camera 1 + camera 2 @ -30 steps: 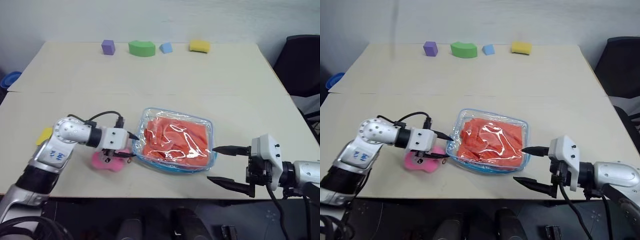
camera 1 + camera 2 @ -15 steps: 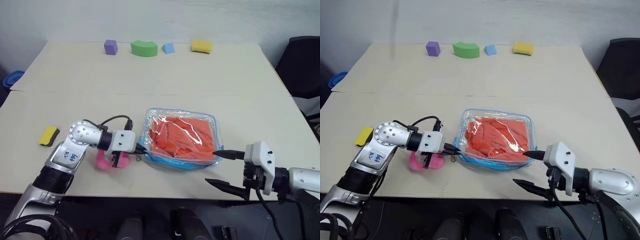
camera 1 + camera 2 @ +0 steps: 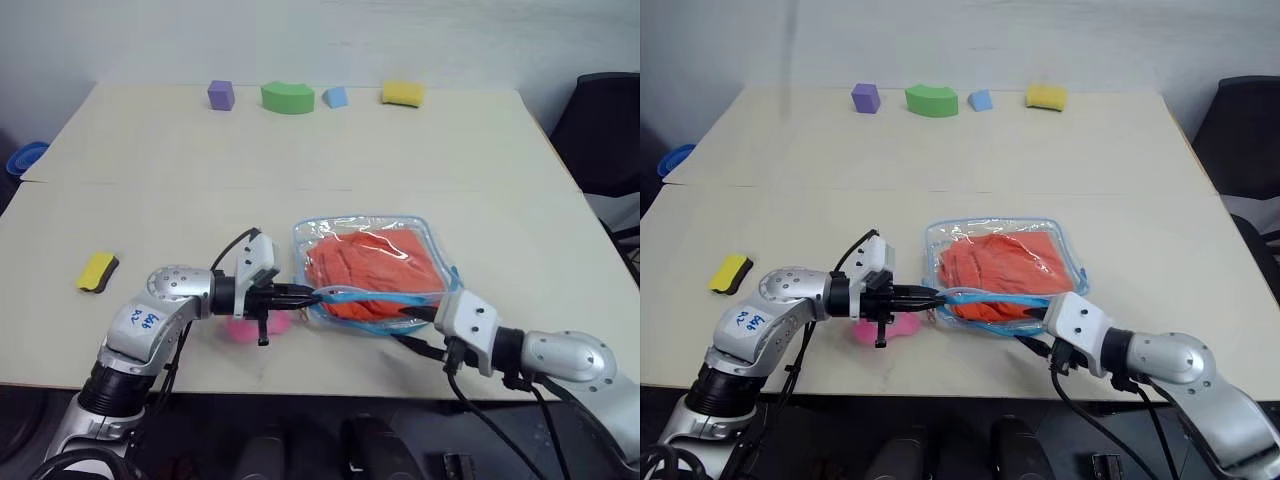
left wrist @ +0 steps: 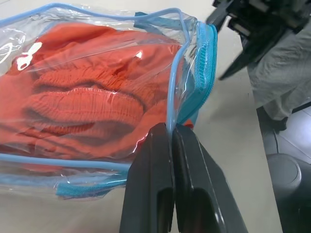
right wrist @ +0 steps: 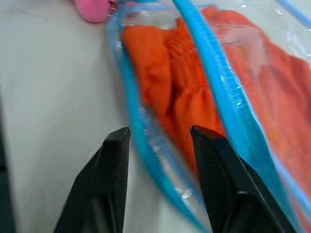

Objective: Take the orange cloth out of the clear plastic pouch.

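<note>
Left wrist view: left gripper (image 4: 171, 133) clamped on pouch (image 4: 192, 53) rim to hold the mouth open, cloth (image 4: 82, 102) inside, right gripper (image 5: 158, 138) jaws apart straddling lower lip, probably to grab cloth.

A pale beige surface (image 3: 420, 180) is filling most of the scene, with a thin seam (image 3: 150, 186) running across it from 9 to 3 o'clock. A plain whitish wall (image 3: 300, 40) is rising behind its far edge at 12 o'clock. A black chair (image 3: 605, 130) is standing beside the surface at 3 o'clock. A blue object (image 3: 22, 158) is peeking past the edge at 9 o'clock. Soft, even light is falling over everything.
</note>
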Controlling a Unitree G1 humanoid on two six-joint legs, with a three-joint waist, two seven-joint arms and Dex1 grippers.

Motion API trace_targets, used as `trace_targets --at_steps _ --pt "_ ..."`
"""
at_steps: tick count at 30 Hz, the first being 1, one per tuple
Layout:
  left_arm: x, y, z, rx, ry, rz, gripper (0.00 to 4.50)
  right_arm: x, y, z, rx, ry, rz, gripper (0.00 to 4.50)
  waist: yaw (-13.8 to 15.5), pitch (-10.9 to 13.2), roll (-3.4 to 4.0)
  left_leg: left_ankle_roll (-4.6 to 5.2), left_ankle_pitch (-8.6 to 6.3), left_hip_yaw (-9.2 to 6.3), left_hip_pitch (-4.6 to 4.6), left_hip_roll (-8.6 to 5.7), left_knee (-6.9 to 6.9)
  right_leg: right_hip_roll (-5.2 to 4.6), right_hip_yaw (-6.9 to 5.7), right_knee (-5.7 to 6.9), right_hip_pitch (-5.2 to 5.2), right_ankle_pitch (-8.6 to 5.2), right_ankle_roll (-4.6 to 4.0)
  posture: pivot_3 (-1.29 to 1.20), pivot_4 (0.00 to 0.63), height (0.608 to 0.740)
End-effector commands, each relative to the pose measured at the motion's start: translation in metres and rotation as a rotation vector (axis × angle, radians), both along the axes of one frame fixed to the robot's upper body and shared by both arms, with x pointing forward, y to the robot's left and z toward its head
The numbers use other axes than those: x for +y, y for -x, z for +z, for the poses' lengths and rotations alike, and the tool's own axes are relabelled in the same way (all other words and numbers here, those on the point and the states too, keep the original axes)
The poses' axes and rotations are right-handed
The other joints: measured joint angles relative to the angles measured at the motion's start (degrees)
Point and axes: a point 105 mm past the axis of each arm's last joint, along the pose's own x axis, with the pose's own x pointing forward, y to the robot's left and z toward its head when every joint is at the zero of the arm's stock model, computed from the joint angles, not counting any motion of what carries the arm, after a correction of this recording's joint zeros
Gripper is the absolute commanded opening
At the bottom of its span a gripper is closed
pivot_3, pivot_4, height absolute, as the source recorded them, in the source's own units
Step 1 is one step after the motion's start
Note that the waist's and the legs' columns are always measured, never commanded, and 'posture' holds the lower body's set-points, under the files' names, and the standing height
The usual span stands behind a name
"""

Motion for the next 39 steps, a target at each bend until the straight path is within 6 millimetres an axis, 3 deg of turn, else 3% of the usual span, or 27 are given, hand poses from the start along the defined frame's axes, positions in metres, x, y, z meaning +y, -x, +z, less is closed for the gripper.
trace_targets --at_steps 1,6,8,12,18,22,28,35,39 --pt "-0.002 0.003 0.006 -0.03 0.015 -0.011 0.0 0.003 0.0 0.005 -0.055 0.0 0.009 2.21 0.12 0.0 0.0 0.0 0.0 -0.01 -0.02 0.0 0.0 -0.01 -0.01 -0.02 0.0 0.0 0.0 0.0 0.15 0.74" --pt "-0.001 0.003 0.006 -0.033 0.013 -0.012 0.0 0.001 -0.01 -0.01 -0.099 0.073 -0.012 2.37 0.04 -0.01 -0.01 0.01 0.0 0.0 0.0 -0.03 0.0 -0.03 -0.01 -0.02 0.01 0.0 0.0 0.0 0.15 0.74" --pt "-0.002 0.003 0.006 -0.034 0.015 -0.015 0.0 0.003 -0.013 -0.017 -0.125 0.112 -0.015 2.81 -0.05 -0.01 -0.01 0.0 0.0 0.0 0.0 -0.03 0.0 -0.02 0.0 -0.01 0.0 0.0 0.0 0.0 0.15 0.74" --pt "-0.004 0.006 0.006 -0.03 0.025 -0.028 0.0 0.006 -0.023 -0.02 -0.166 0.111 -0.064 4.12 -0.08 -0.01 -0.01 0.0 0.0 0.01 -0.01 -0.02 0.0 -0.01 0.01 0.02 -0.01 0.0 0.0 0.0 0.15 0.74" --pt "-0.006 0.01 0.002 -0.027 0.02 -0.042 0.0 0.008 -0.032 -0.014 -0.146 0.003 -0.133 4.12 -0.06 -0.01 -0.01 -0.05 0.03 0.0 -0.01 -0.02 0.0 -0.02 0.01 0.03 -0.02 0.0 0.0 0.0 0.15 0.74" --pt "-0.004 0.012 -0.002 -0.027 0.01 -0.047 0.0 0.015 -0.024 -0.004 -0.055 -0.12 -0.098 4.12 -0.06 -0.01 -0.01 -0.03 0.02 0.01 -0.01 -0.02 0.0 -0.03 0.01 0.03 -0.01 0.0 0.0 0.0 0.15 0.74" --pt "-0.004 0.009 -0.003 -0.034 0.012 -0.044 0.0 0.006 -0.025 0.003 -0.029 -0.152 -0.143 4.12 -0.05 -0.01 -0.01 0.07 -0.04 0.0 -0.01 -0.02 0.0 -0.02 0.01 0.02 -0.01 0.0 0.0 0.0 0.15 0.74" --pt "-0.004 0.007 -0.002 -0.043 0.016 -0.044 0.0 -0.004 -0.03 -0.004 -0.045 -0.099 -0.171 4.12 -0.08 -0.01 -0.01 0.07 -0.04 0.0 -0.01 -0.02 0.0 -0.02 0.01 0.03 -0.01 0.0 0.0 0.0 0.15 0.74" --pt "-0.004 0.003 0.001 -0.048 0.024 -0.041 0.0 -0.016 -0.035 -0.018 -0.152 0.104 -0.151 4.12 -0.07 -0.01 -0.01 0.07 -0.04 0.01 0.0 -0.05 0.0 -0.04 0.01 0.01 -0.01 0.0 0.0 0.0 0.15 0.74"
